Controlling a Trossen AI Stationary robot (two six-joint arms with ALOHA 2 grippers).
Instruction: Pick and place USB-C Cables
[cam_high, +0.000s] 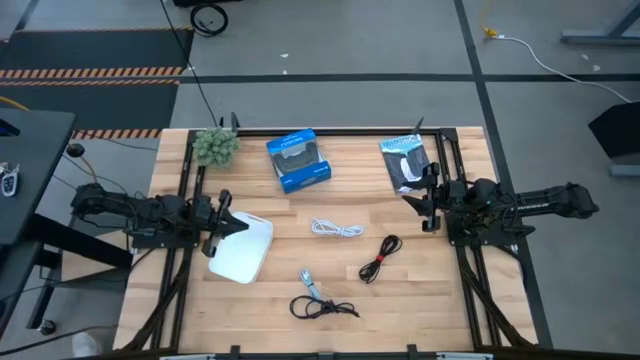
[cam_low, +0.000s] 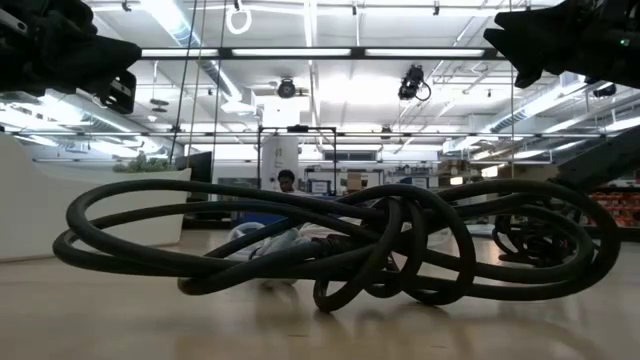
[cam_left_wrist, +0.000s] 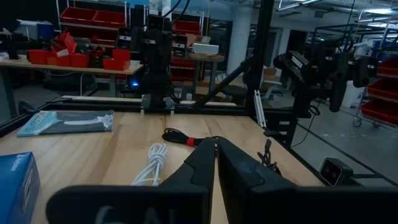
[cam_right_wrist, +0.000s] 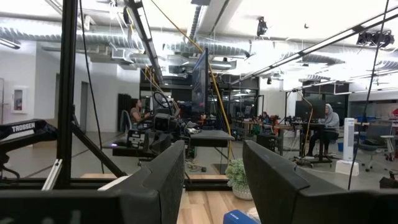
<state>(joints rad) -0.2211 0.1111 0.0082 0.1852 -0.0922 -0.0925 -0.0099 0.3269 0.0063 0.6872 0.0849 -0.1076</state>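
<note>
Three coiled cables lie flat on the wooden table. The white cable (cam_high: 335, 229) is in the middle and also shows in the left wrist view (cam_left_wrist: 152, 165). The black cable with a red tie (cam_high: 380, 258) lies to its right (cam_left_wrist: 186, 138). The black cable with a silvery plug (cam_high: 318, 298) lies near the front edge and fills the low view (cam_low: 330, 240). My left gripper (cam_high: 228, 222) is shut and empty at the table's left, fingers (cam_left_wrist: 214, 155) pointing right. My right gripper (cam_high: 424, 200) is open and empty at the right, fingers pointing left (cam_right_wrist: 214, 180).
A white tray (cam_high: 243, 250) lies just below my left gripper. A blue box (cam_high: 298, 160), a black-and-white packet (cam_high: 405, 160) and a small green plant (cam_high: 215, 146) stand along the far edge. A dark frame (cam_high: 450, 150) borders the table.
</note>
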